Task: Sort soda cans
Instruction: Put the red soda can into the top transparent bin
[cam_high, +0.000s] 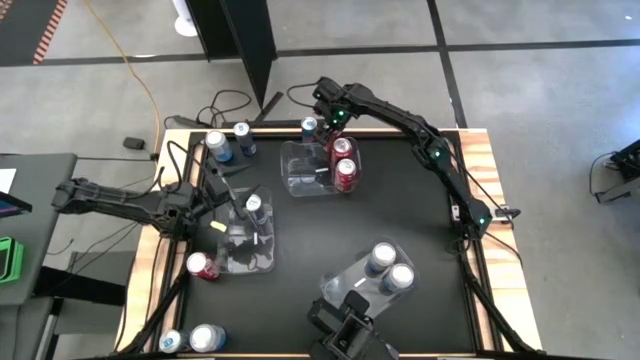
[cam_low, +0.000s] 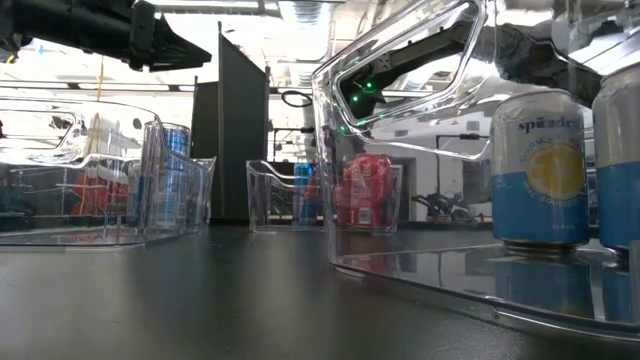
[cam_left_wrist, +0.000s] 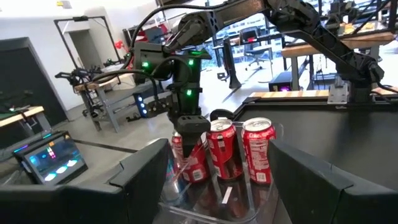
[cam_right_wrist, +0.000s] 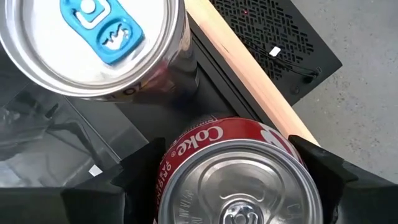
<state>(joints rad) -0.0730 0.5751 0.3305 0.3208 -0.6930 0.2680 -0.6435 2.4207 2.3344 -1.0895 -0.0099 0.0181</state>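
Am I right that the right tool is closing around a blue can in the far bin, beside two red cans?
Not quite: the can between the right tool's fingers is red, a Coke, as the right wrist view shows. The rest holds: it stands in the far bin beside two red cans.

The light is bright and even. My table (cam_high: 400, 210) looks very dark from above. White glare shines on the clear bin (cam_low: 400, 130) walls in the low view. A can top (cam_right_wrist: 93, 43) near my right wrist looks blurry.
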